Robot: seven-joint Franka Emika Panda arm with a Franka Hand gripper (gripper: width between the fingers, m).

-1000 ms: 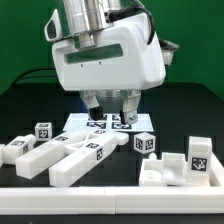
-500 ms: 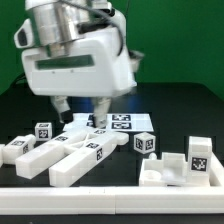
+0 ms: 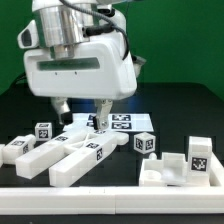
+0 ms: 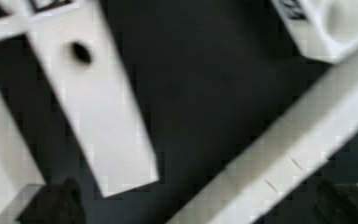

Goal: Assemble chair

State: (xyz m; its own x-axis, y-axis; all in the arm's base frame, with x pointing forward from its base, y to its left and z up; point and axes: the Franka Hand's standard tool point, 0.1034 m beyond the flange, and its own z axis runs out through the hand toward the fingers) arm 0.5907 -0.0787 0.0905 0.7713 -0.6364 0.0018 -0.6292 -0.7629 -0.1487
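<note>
The chair's loose white parts lie on the black table. Two long bars (image 3: 85,155) and a shorter one (image 3: 20,150) lie at the exterior view's lower left. A blocky tagged part (image 3: 185,165) sits at the lower right. My gripper (image 3: 82,118) hangs open above the bars, with both fingers clear of them. In the wrist view a bar with a hole (image 4: 91,100) and a slanted bar (image 4: 282,150) lie below. The slanted bar passes below my dark fingertips (image 4: 51,205). The gripper (image 4: 197,208) holds nothing.
The marker board (image 3: 118,123) lies flat behind the bars. One small tagged cube (image 3: 145,143) stands to its right and another (image 3: 43,130) stands by the left bars. A white rail (image 3: 110,197) runs along the table's front edge.
The gripper has moved from above the marker board toward the exterior view's left, over the bars. It has barely shifted in the last half second. The parts have not moved.
</note>
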